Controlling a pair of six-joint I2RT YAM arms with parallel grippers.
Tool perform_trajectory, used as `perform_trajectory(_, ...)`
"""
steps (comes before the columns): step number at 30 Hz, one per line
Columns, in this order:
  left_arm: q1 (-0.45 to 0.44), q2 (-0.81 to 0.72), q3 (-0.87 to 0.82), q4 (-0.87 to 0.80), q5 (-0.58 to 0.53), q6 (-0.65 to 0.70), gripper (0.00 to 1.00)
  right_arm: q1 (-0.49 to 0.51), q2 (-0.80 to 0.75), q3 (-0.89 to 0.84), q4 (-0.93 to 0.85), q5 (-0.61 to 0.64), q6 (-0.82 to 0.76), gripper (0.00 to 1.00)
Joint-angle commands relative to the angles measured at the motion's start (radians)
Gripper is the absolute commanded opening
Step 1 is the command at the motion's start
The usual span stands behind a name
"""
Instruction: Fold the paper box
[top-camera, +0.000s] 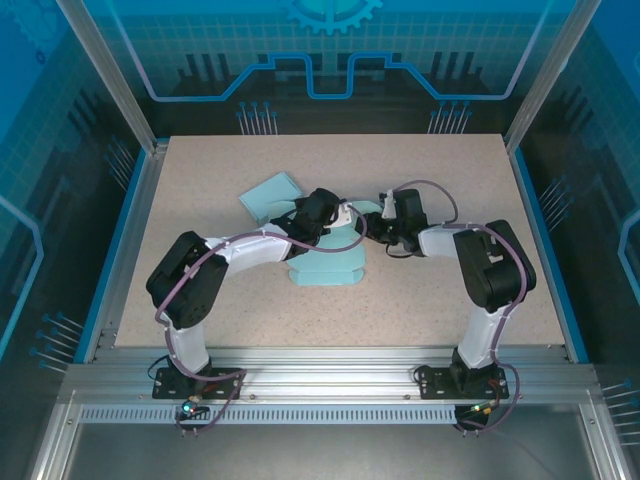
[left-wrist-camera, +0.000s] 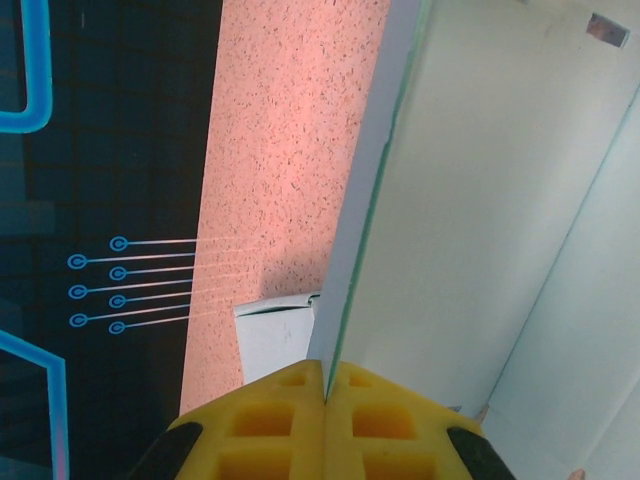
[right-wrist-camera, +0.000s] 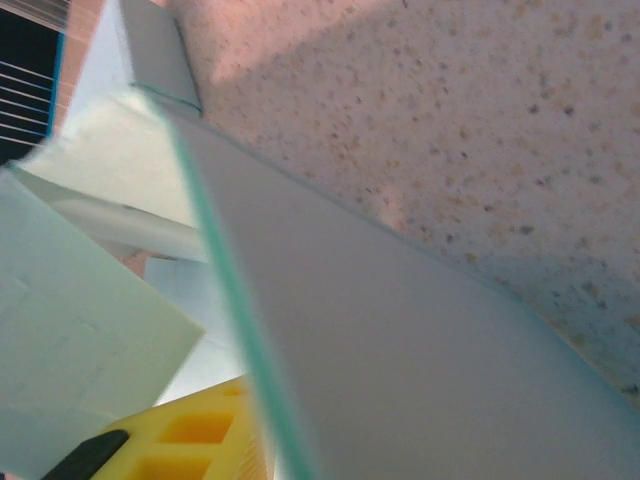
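The paper box (top-camera: 325, 262), light teal and half-folded, lies at the middle of the table (top-camera: 450, 180), between the two grippers. The left gripper (left-wrist-camera: 325, 385) is pinched tight on the thin edge of an upright panel (left-wrist-camera: 480, 200), which runs straight out from between its yellow fingers (left-wrist-camera: 270, 420). A small flap (left-wrist-camera: 275, 335) sits just left of them. The right gripper (top-camera: 385, 215) is against the box's other side. A panel crosses just in front of its yellow finger (right-wrist-camera: 190, 440), and I cannot tell whether it grips.

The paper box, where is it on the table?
In the top view the paper box lies near the middle of the table, where the left gripper and the right gripper meet.
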Motion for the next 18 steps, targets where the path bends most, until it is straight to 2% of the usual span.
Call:
perform_trajectory(1,0.007,0.011,-0.018,-0.051,0.063,-0.088,0.0,0.014,-0.056,0.006,-0.121,0.076,-0.002,0.33)
perform_trajectory(9,0.068,-0.125,-0.073,-0.049,0.227,-0.156,0.0,0.008,-0.092,0.01,-0.199,0.149,-0.054,0.37)
perform_trajectory(18,0.084,-0.141,-0.075,-0.071,0.264,-0.15,0.0,0.006,-0.067,0.041,-0.146,0.114,-0.092,0.39)
